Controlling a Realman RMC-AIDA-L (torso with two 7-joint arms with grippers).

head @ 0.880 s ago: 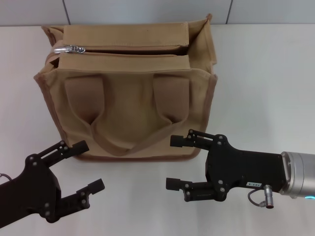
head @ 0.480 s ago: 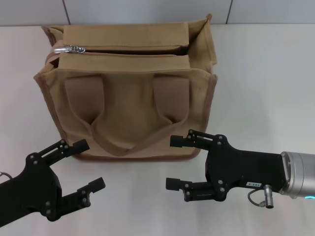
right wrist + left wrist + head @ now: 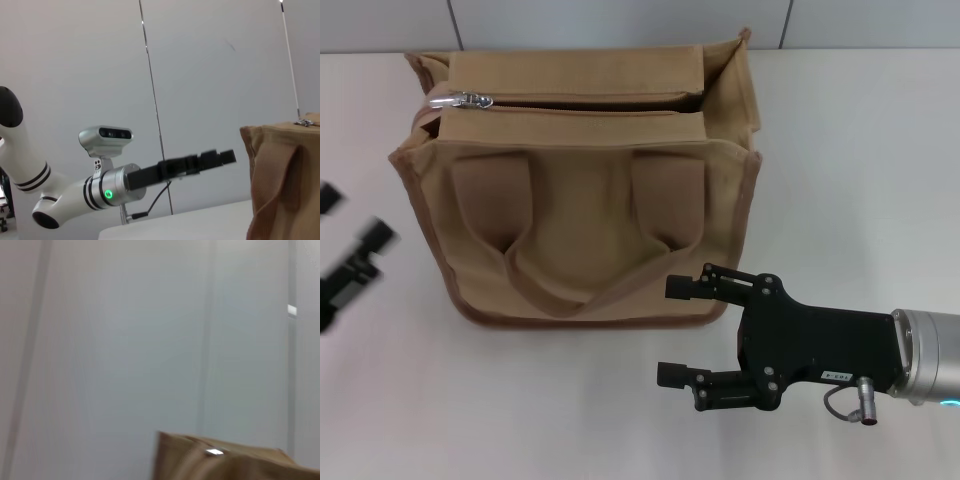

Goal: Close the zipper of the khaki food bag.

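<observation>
The khaki food bag (image 3: 580, 200) stands upright in the middle of the white table, its handles lying over the front. The zipper (image 3: 590, 100) runs along the top and gapes open, with a dark slit between the flaps. Its silver pull tab (image 3: 460, 100) sits at the bag's left end. My left gripper (image 3: 350, 218) is blurred at the far left, beside the bag's left side, fingers apart and empty. My right gripper (image 3: 670, 330) is open and empty in front of the bag's right front corner. The right wrist view shows the bag (image 3: 285, 180), the pull tab (image 3: 306, 122) and the left gripper (image 3: 220, 157).
The white table (image 3: 860, 180) reaches to a grey panelled wall (image 3: 620, 20) behind the bag. The left wrist view shows mainly that wall (image 3: 125, 340), with the bag's top corner (image 3: 235, 465) low in the picture.
My left arm has swung fast from the table's front left up to the far left, beside the bag. The right arm and the bag have not moved.
</observation>
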